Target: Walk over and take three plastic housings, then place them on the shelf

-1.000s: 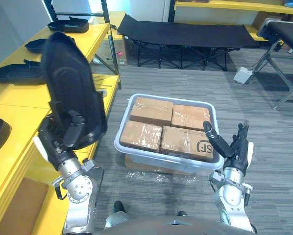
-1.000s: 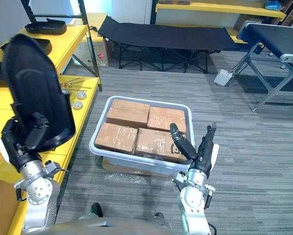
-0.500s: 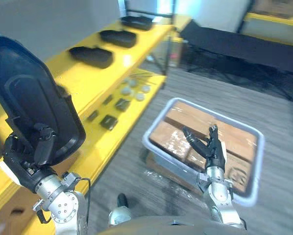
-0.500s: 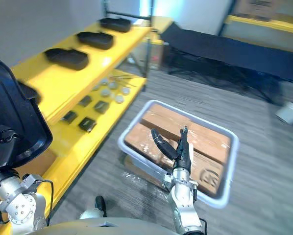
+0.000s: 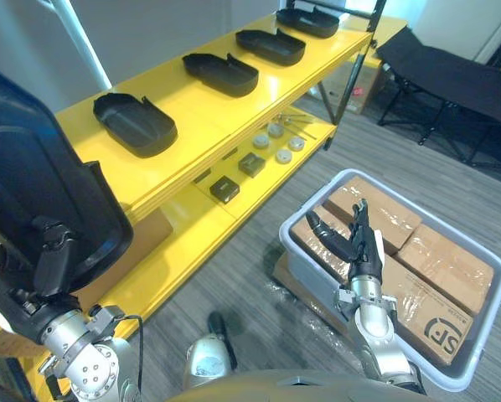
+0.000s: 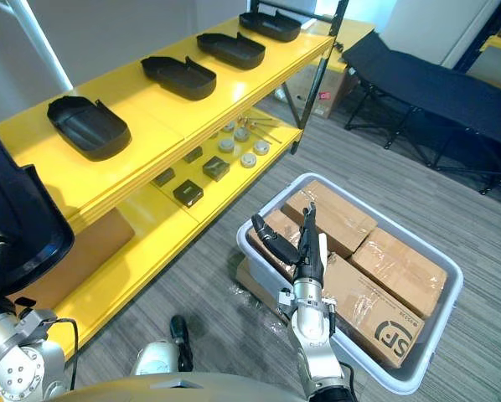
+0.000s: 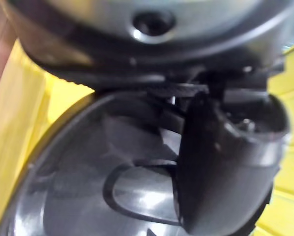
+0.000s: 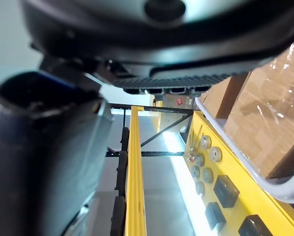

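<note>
A pale grey plastic bin point(image 5: 301, 266) stood on a brown carton on the floor. Four cardboard boxes point(image 6: 399, 270) lay in it side by side, wrapped in clear film and filling it almost to the rim. To the robot's left ran a long yellow shelf point(image 5: 196, 117). On its top board four black housings point(image 5: 135, 123) lay in a row, well apart from each other, each with the hollow side up. On the lower board I saw some small round parts point(image 5: 276, 142) and, near them, a few small black blocks point(image 5: 225, 189). Further along the same board sat a brown carton point(image 6: 91, 251).

The left hand point(image 5: 33, 289) was closed round the lower end of one more black plastic housing point(image 5: 41, 188). It held the housing upright in the air, by the near end of the shelf. The thumb point(image 7: 220, 162) was pressed on the hollow inner face of the shell, and the rest of the hand was behind it. The right hand point(image 5: 359, 251) was empty. Its fingers point(image 5: 356, 219) stood straight and close together, pointing forward, with the thumb spread to the side. It hovered over the near corner of the bin, above the boxes, and I could not tell if it touched them.

The floor point(image 5: 234, 276) was grey with thin stripes. Beyond the bin, at the far side of the room, stood a black folding cot point(image 5: 460, 75)
</note>
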Tool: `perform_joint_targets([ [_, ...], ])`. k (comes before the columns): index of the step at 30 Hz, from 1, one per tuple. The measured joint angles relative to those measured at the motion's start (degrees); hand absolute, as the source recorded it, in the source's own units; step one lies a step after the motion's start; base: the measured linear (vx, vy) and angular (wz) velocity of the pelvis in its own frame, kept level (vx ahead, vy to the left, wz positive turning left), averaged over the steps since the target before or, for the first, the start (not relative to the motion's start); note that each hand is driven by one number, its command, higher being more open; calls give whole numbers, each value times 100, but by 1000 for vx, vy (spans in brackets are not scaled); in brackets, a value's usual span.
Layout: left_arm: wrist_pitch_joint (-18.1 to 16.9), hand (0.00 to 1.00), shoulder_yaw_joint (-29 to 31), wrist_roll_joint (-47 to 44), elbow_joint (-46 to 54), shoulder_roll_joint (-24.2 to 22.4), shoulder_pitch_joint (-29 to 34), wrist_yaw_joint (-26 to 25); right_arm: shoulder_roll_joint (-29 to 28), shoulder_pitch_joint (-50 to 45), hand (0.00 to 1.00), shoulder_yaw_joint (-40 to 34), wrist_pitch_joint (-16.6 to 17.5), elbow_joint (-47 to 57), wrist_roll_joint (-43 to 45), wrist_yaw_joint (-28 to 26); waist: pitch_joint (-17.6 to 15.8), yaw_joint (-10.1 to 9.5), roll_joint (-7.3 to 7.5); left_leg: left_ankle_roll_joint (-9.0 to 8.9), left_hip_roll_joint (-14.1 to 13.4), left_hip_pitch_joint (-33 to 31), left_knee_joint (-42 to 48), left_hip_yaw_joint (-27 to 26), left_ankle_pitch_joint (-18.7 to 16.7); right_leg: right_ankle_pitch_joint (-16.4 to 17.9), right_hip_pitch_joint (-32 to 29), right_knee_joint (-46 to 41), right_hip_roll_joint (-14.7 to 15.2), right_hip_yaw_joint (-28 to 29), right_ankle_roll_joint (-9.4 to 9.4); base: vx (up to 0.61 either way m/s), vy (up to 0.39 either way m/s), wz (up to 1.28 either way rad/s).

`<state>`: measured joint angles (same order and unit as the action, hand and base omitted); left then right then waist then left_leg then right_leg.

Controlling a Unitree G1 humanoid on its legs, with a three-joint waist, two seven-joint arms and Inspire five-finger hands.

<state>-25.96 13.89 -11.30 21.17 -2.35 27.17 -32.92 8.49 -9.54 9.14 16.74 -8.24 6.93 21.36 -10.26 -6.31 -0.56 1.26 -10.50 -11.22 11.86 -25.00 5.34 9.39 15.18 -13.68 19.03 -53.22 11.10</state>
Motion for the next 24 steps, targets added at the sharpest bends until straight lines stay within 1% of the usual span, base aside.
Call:
perform_joint_targets([
  [1,-17,0,-1,26,14,1,-25,-2,-31,72,100,-11,3,0,-2,56,-43,-21,21,17,10,-55,259,10,-171,99,14,-194,140,-1,49,38,122,14],
  [2,-20,0,1,27,86,2,-30,-14,-129,169,100,-43,10,0,-2,114,-108,-67,79,23,52,-67,564,8,-391,212,83,-414,345,-4,128,52,109,7],
  [3,-21,0,0,29,123,5,-39,-8,-189,189,100,-80,28,3,1,126,-128,-102,123,24,97,-73,703,7,-502,269,116,-513,449,-11,154,93,113,14],
  [4,-59,0,2,38,221,15,-62,-15,-302,199,100,-173,75,30,1,130,-106,-161,251,58,220,-137,1027,-1,-772,364,183,-716,708,-62,141,130,127,18],
  [5,-86,0,4,54,251,21,-87,-38,-329,201,100,-196,102,42,3,125,-101,-184,310,83,280,-157,1145,-3,-895,395,220,-771,787,-86,34,202,175,34],
  [6,-148,0,11,184,270,26,-177,-145,-339,194,100,-241,139,108,15,82,-116,-175,323,166,380,-163,1284,54,-1091,254,230,-1176,956,128,-446,197,186,47],
  [7,-148,0,15,308,271,27,-251,-211,-323,179,100,-275,156,145,18,49,-114,-120,313,189,462,-159,1293,165,-1122,73,85,-1485,1049,444,-713,168,184,77],
  [8,-149,0,15,464,276,60,-365,-247,-289,174,100,-318,162,188,27,4,-99,-47,314,263,609,-114,1165,341,-1171,-360,-170,-1956,1134,1052,-994,214,207,113],
  [9,-153,0,24,622,293,248,-616,-352,-263,193,100,-391,195,337,25,-113,-81,58,338,291,756,-8,777,668,-1119,-458,-660,-2698,1064,1868,-733,220,153,104],
  [10,-153,0,24,691,293,308,-728,-411,-242,209,100,-390,256,420,20,-161,-77,56,350,340,817,66,600,776,-1067,-192,-872,-2937,960,2035,-658,295,114,87],
  [11,-159,0,39,749,295,323,-878,-491,-175,338,100,-382,344,534,14,-272,-85,64,339,381,876,333,244,898,-952,215,-1152,-3108,700,2160,-732,278,58,42],
  [12,-161,0,38,752,295,324,-972,-544,-147,480,100,-380,388,601,9,-320,-114,71,279,371,902,583,17,963,-917,401,-1277,-3012,490,2168,-839,331,92,47],
  [13,-180,0,32,754,295,330,-1100,-580,-125,650,100,-397,486,715,-3,-327,-99,118,205,313,925,808,-206,1091,-878,506,-1489,-2667,190,2250,-935,268,86,46],
  [14,-200,0,9,753,295,348,-1186,-598,-114,718,100,-422,565,771,-62,-314,-81,162,178,269,939,857,-269,1199,-856,515,-1637,-2448,41,2371,-951,251,57,73],
  [15,-246,0,-45,753,295,399,-1348,-622,-71,790,100,-468,677,913,-183,-264,-71,238,153,237,965,885,-335,1409,-865,508,-1877,-2112,-164,2638,-940,258,10,109],
  [16,-290,0,-172,752,295,519,-1569,-662,35,850,100,-548,852,1103,-402,-170,-65,343,156,205,1006,893,-389,1681,-853,430,-2173,-1728,-348,3095,-814,339,-38,144],
  [17,-292,0,-286,751,294,613,-1724,-676,124,851,100,-645,973,1318,-614,-83,-66,400,157,162,1038,982,-438,1924,-800,326,-2362,-1422,-462,3495,-656,301,-77,132],
  [18,-293,0,-319,752,296,637,-1762,-682,150,855,100,-676,1019,1410,-686,-34,-54,431,172,131,1062,1031,-450,2032,-812,258,-2393,-1288,-500,3614,-601,322,-139,121],
  [19,-294,0,-361,748,307,696,-1787,-709,177,861,100,-709,1075,1627,-789,58,11,469,261,39,1127,1153,-455,2217,-864,84,-2347,-1003,-475,3673,-528,333,-213,94],
  [20,-292,0,-368,748,324,742,-1785,-724,196,864,100,-741,1128,1800,-842,73,95,469,383,-68,1189,1202,-412,2290,-933,-275,-2206,-662,-474,3609,-612,398,-315,101],
  [21,-286,0,-365,748,380,766,-1776,-742,265,910,100,-791,1261,1975,-864,54,231,463,552,-205,1254,1193,-301,2312,-1075,-622,-1977,-268,-468,3490,-676,337,-292,59],
  [22,-284,0,-359,737,406,694,-1759,-765,365,1004,100,-832,1344,2008,-858,30,243,414,467,-286,1146,1180,-178,2328,-1192,-633,-1819,-35,-565,3428,-625,282,-256,30],
  [23,-246,0,-370,734,461,589,-1751,-787,566,1185,100,-913,1436,2055,-796,-27,264,327,300,-421,928,1130,50,2274,-1332,-749,-1589,304,-813,3338,-695,233,-201,9],
  [24,-179,0,-387,734,539,568,-1746,-775,707,1302,100,-993,1455,2096,-583,-195,311,334,221,-471,794,1137,137,2214,-1411,-761,-1366,558,-968,3236,-715,202,-183,19],
])
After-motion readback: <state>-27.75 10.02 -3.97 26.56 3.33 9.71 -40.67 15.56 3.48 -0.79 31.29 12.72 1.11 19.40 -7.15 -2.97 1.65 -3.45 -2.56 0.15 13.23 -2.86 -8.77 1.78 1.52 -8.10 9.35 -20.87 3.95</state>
